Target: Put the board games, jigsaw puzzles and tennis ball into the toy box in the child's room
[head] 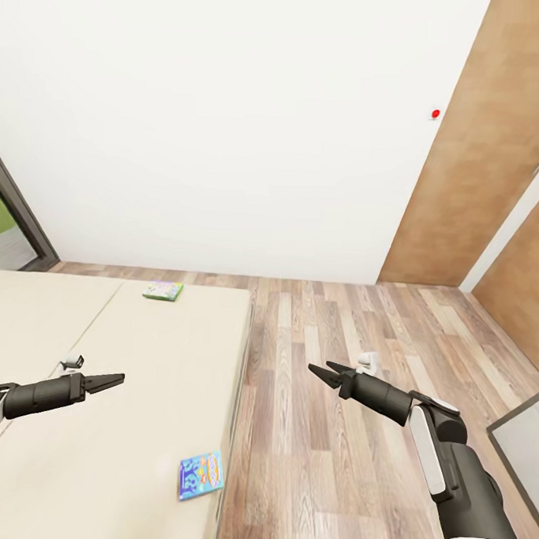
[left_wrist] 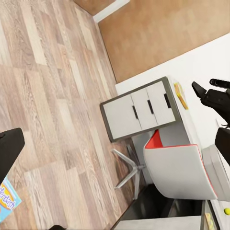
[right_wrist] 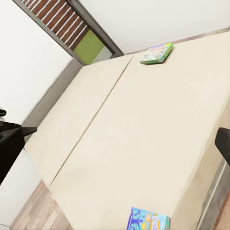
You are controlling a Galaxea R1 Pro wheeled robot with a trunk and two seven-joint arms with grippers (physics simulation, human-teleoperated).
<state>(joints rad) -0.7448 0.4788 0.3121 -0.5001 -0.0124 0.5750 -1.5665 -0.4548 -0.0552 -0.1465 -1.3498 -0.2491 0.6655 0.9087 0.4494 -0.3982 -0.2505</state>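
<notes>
Two board games lie on the beige bed (head: 137, 373). The green one (head: 163, 290) (right_wrist: 157, 53) is at the far side and the blue one (head: 201, 474) (right_wrist: 148, 221) (left_wrist: 5, 201) at the near edge. My left gripper (head: 118, 380) hovers open over the mattress, well left of the blue game. My right gripper (head: 318, 367) hangs open over the floor beside the bed. The left wrist view shows the table (left_wrist: 201, 72), with a flat yellow-orange jigsaw puzzle (left_wrist: 180, 96) on it and the small yellow-green tennis ball (left_wrist: 226, 211) at its far end. The toy box is partly in view.
Wood plank floor (head: 337, 328) runs between the bed and a brown door (head: 481, 154). A white chair with a red inner face (left_wrist: 177, 167) stands at the table's grey cabinet (left_wrist: 139, 112). A dark-framed window (head: 11, 224) is behind the bed.
</notes>
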